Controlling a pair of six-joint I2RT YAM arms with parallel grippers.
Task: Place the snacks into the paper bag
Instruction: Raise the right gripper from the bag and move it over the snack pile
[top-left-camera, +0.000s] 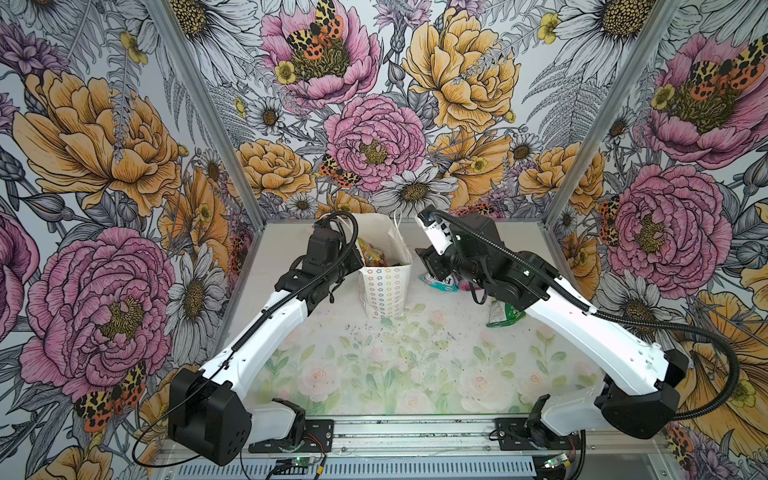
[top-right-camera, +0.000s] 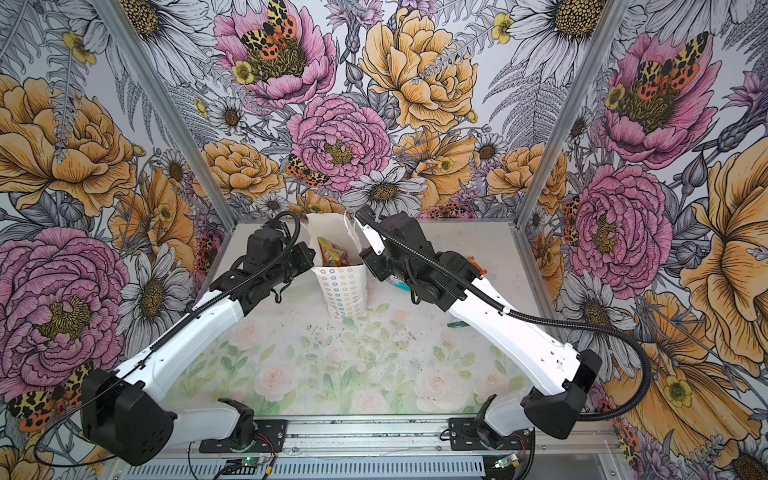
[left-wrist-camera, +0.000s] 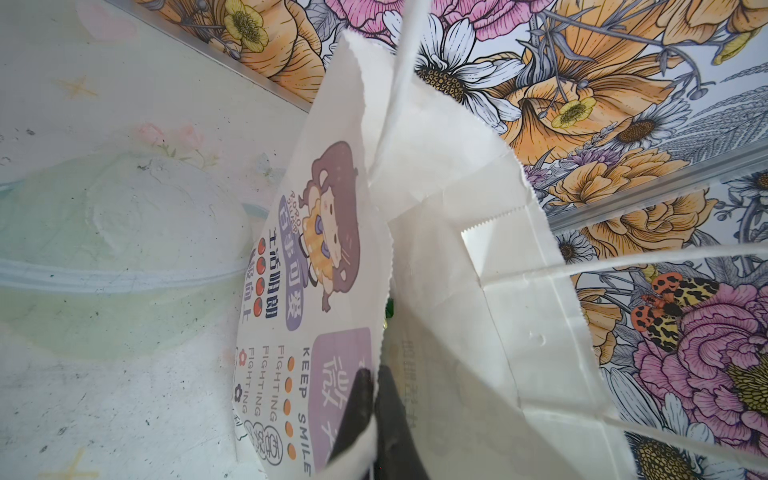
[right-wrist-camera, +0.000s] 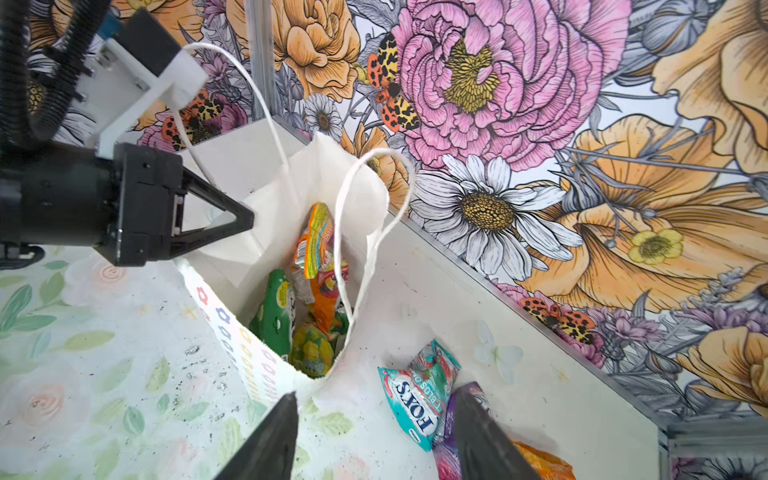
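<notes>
Clamped shut, the left gripper (left-wrist-camera: 372, 376) pinches the top edge of the tall white paper bag (top-left-camera: 385, 291). One black finger presses the printed outer face with its cartoon girl and the other sits inside, and the mouth of the bag stands open. The right gripper (right-wrist-camera: 374, 397) hangs high just beside the bag, on the side away from the left arm. Its two black fingers are spread wide and nothing is gripped between them. The bag stands upright on the pale flower-printed tabletop (top-left-camera: 395, 365), its narrow side patterned with small coloured flower rings, and its thin white cord handles (right-wrist-camera: 374, 216) loop up above the rim. Looking down into the bag, several snacks are already inside. A crinkly orange plastic packet (right-wrist-camera: 313, 241) stands on end near the top of the heap, a glossy green plastic packet (right-wrist-camera: 276, 316) leans against the patterned side wall, and a yellow-green crumpled packet (right-wrist-camera: 311, 349) lies lowest, by the near wall. Outside, right next to the bag's foot, a teal plastic packet marked FOX'S (right-wrist-camera: 415, 399) lies on the tabletop beneath the right gripper's open fingers. A shiny purple packet (right-wrist-camera: 445, 432) lies against it on the side away from the bag, partly hidden by one finger, and an orange wrinkled packet (right-wrist-camera: 544, 461) peeks out just beyond that. Farther from the bag on that same side, a green-edged clear wrapper (top-left-camera: 503, 313) lies beside the right forearm.
</notes>
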